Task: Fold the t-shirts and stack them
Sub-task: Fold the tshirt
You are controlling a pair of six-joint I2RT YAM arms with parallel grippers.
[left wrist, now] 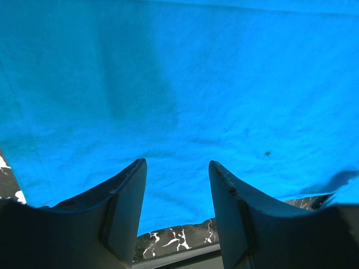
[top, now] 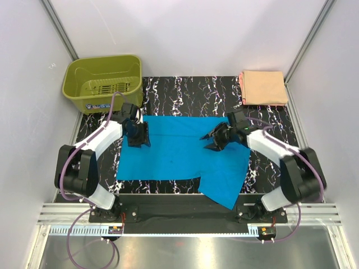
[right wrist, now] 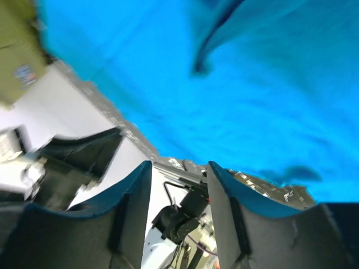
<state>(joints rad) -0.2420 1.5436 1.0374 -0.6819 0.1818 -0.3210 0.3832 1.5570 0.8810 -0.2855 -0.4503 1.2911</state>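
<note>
Blue cloth fills both wrist views, and the overhead view shows why: the blue shirt [top: 179, 148] lies spread flat across the middle of the table [top: 185, 89], with 1 skewed flap [top: 224, 185] running out toward the near edge on the right. The peach shirt [top: 263, 87] sits folded at the far right corner, well apart, so 1 of 2 looks done and this one is the work in hand. The left gripper [top: 138, 134] is down at the shirt's far left corner, jaws about half parted, with nothing between them and cloth just beyond the tips. The right gripper [top: 215, 141] is tilted over the right half of the shirt, jaws likewise apart and empty; its wrist view is blurred, but the gap plainly holds no cloth. The basket [top: 104, 59] stands at the far left and plays no part. The fold probably starts with that stray flap, since it would spoil any straight edge. A good move would have the right gripper take the flap at its outer corner, pinch only 1 layer, and carry it low over the body. The left gripper can pin or hold its corner to stop the shirt sliding on the smooth top. Any 2-handed fold should have both grippers lift and travel together, setting the cloth down flat before letting go, or creases will bunch up in the middle.
</note>
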